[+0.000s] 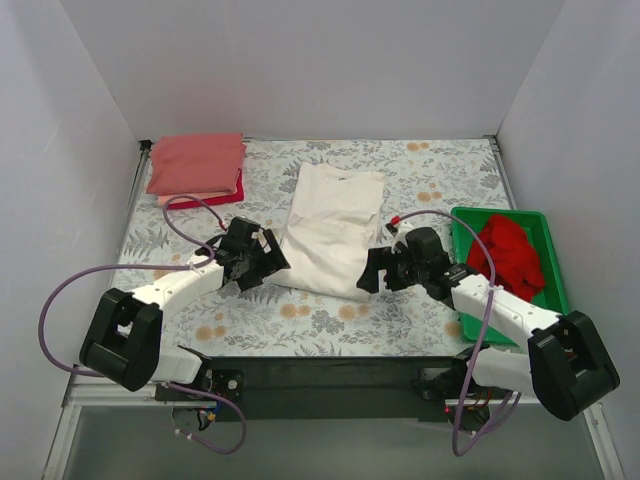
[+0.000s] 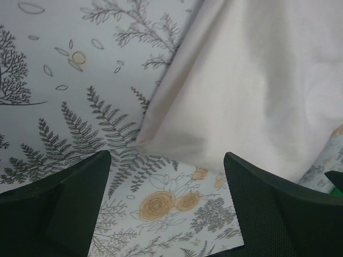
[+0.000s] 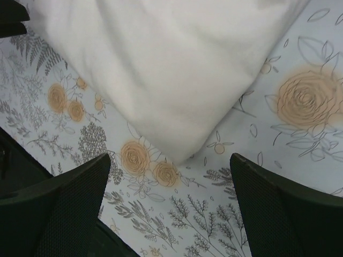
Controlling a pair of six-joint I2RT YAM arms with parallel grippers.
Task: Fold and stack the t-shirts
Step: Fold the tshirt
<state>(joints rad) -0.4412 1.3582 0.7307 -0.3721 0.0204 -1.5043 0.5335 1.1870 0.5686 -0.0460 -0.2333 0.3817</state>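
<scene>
A white t-shirt (image 1: 330,230) lies folded lengthwise in a long strip on the floral table cover (image 1: 300,320), its print hidden. My left gripper (image 1: 268,262) is open just off its near left corner (image 2: 155,136). My right gripper (image 1: 372,272) is open just off its near right corner (image 3: 182,152). Both grippers are empty, jaws wide apart above the cover. A stack of folded pink and crimson t-shirts (image 1: 196,165) sits at the back left. A crumpled red t-shirt (image 1: 508,255) lies in the green tray (image 1: 549,232) at the right.
White walls close the table on three sides. The green tray stands beside my right arm. The left arm's purple cable (image 1: 190,215) loops over the cover near the pink stack. A dark bar (image 1: 320,375) runs along the near edge.
</scene>
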